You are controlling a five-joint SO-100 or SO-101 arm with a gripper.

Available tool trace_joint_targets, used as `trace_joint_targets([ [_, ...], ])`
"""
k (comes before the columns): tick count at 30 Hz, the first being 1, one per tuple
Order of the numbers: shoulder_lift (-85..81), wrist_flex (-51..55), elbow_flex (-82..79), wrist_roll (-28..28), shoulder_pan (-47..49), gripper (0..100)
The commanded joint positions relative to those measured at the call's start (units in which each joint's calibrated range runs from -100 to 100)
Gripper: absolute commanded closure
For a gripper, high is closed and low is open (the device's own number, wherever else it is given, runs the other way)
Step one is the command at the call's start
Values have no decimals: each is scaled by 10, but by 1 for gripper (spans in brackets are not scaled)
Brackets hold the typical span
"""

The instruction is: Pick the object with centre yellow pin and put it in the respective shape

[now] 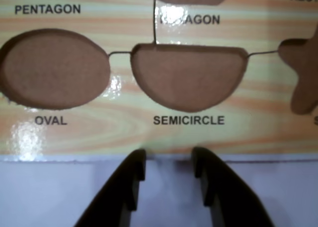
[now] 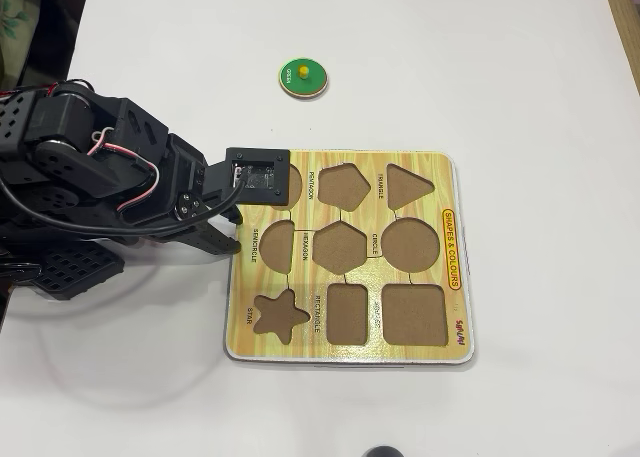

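**Empty, parted jaws at the board's edge; green disc lying apart on the table**

Wrist view: Fills the upper two thirds with the yellow wood-grain puzzle board [image 1: 124, 132]. Shows the oval cutout [image 1: 52, 68] at left and the semicircle cutout [image 1: 188, 75] at centre, both brown and empty, with part of a star cutout [image 1: 300, 73] at the right edge. Along the bottom, above the white table [image 1: 39, 197], shows the black gripper [image 1: 169, 162], its two fingers spread apart with nothing between them, tips just short of the board's near edge below the semicircle.

Overhead view: Puts the board [image 2: 440, 167] right of centre on the white table [image 2: 500, 57]. Shows the round cutout [image 2: 412, 245], labelled CIRCLE, in the middle row at right, empty. Places the green disc [image 2: 302, 78] with its yellow knob in the upper middle of the frame, flat on the table, well apart from the board and the arm. Has the black arm [image 2: 90, 167] reaching in from the left, its camera block over the board's upper left corner, the gripper [image 2: 226, 239] at the board's left edge.
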State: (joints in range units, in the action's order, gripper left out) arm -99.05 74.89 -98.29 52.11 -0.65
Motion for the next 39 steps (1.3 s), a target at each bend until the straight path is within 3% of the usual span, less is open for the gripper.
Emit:
trace_joint_targets([
  [1,67,-1,33,3,8,89],
  [7,264,0,193,3,11,89],
  [14,462,0,367,3,94,89],
  [28,652,9,608,2,316,88],
  [39,767,8,694,3,425,88],
])
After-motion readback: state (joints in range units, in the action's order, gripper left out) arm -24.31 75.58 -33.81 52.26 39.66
